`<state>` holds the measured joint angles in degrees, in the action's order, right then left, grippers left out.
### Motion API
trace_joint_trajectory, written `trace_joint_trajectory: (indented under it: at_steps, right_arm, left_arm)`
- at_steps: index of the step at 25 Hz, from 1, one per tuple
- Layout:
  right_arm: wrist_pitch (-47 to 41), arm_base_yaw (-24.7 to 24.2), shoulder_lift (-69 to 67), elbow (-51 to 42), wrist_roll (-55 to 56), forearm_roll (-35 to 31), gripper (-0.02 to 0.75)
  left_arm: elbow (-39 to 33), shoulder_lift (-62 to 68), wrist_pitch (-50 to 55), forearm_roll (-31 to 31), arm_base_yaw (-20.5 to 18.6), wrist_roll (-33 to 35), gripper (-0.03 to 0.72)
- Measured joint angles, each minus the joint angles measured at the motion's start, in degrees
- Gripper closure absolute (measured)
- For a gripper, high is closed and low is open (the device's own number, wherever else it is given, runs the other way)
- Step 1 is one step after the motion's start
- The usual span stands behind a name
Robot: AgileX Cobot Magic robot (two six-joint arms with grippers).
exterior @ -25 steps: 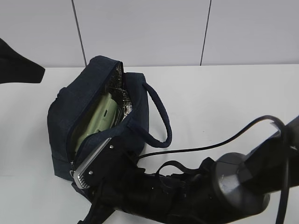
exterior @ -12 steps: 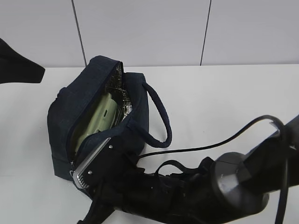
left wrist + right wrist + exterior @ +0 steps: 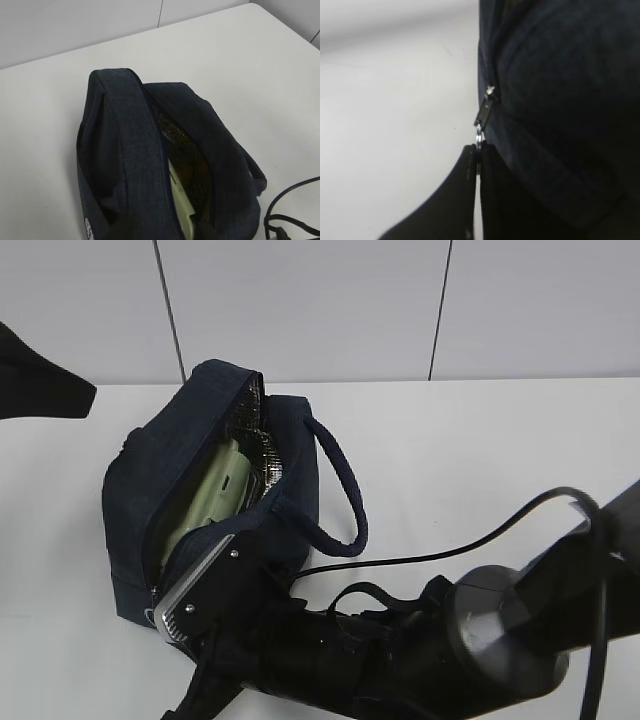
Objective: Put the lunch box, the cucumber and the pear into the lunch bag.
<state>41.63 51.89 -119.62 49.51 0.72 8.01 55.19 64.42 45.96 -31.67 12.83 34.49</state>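
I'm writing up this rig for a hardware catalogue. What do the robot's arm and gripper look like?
The right arm is black with a rounded grey joint housing, and black cables loop alongside it. A ribbed silver metal plate fronts its wrist. The right gripper has two slim, flat black fingers. The left arm shows only as a dark shape.

Navy lunch bag [image 3: 215, 495] gapes open, sage-lidded lunch box [image 3: 215, 495] inside.

White table [image 3: 500, 450]; navy lunch bag [image 3: 150, 470] on it.
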Motion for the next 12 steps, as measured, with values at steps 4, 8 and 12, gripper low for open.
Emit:
trace_joint_trajectory:
  at_steps: [4,8,12]
  right_arm:
    - [-1.35,0.0,0.13,0.0,-0.01,0.42,0.738]
    - [-3.48,0.0,3.49,0.0,-0.01,2.74,0.738]
    - [-7.92,0.0,8.57,0.0,0.12,3.55,0.738]
  left_arm:
    - [0.0,0.0,0.13,0.0,0.0,0.0,0.449]
    - [0.0,0.0,1.28,0.0,0.0,0.0,0.449]
    - [0.0,0.0,1.9,1.07,0.0,0.0,0.449]
